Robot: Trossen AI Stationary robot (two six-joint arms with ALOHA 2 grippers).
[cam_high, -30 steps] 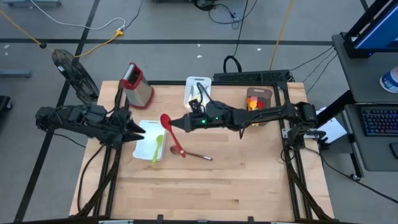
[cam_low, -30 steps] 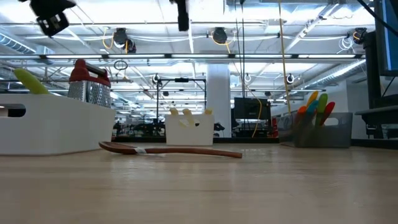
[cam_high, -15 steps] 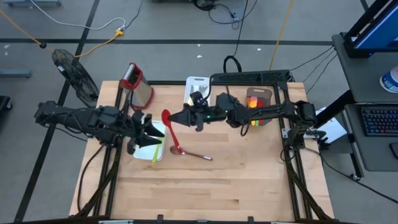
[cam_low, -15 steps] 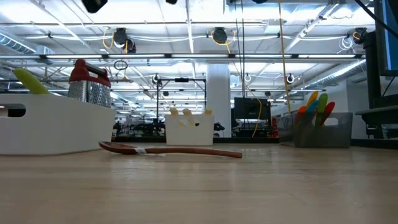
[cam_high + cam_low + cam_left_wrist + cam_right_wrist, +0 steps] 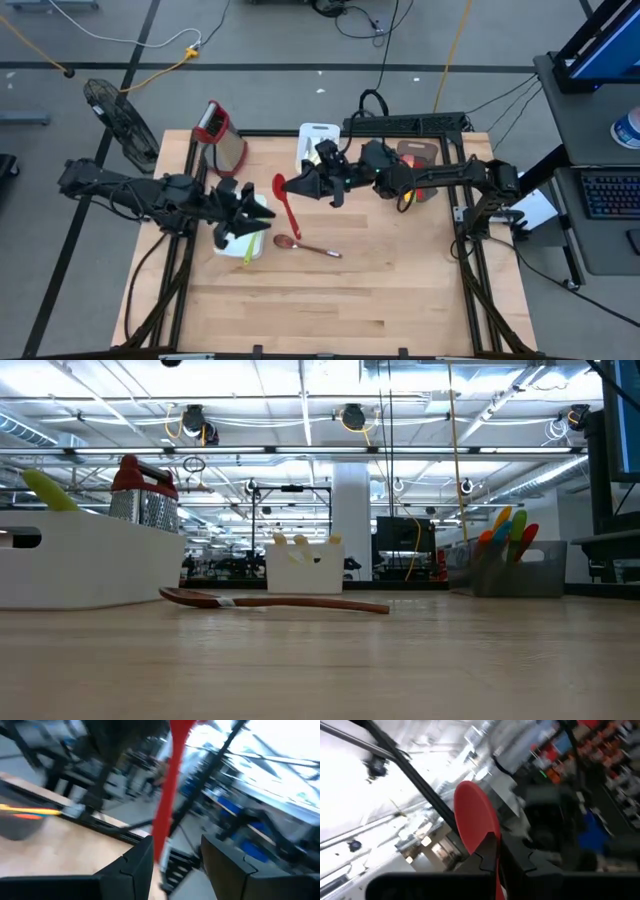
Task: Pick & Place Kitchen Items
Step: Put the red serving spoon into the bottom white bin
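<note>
A red spoon (image 5: pixel 288 210) hangs in the air over the table's middle, with my right gripper (image 5: pixel 294 185) shut on it near the bowl (image 5: pixel 474 817). Coming level from the left, my left gripper (image 5: pixel 258 212) is open. In its wrist view the spoon's handle (image 5: pixel 165 815) shows between its two fingers, farther off and untouched. A brown wooden spoon (image 5: pixel 306 246) lies flat on the table below. A yellow-green spatula (image 5: pixel 251 243) leans in the white tray (image 5: pixel 232 238). My right gripper pinches the red spoon's neck (image 5: pixel 489 841), just below the bowl, between its two fingers. The fingers come from the table's right and lie across the handle. The spoon is lifted clear, bowl uppermost, with the handle slanting down toward the near edge.
A steel grater with a red top (image 5: pixel 222 135) stands at the far left. A white tray (image 5: pixel 318 140) and a brown tray (image 5: pixel 415 160) with utensils sit along the far edge. The near half of the table is bare wood.
My right gripper has risen, rolled and drawn toward the table's right with the red spoon, whose handle now hangs clear. My left gripper has reached out over the white tray toward the spoon and levelled out, staying open.
</note>
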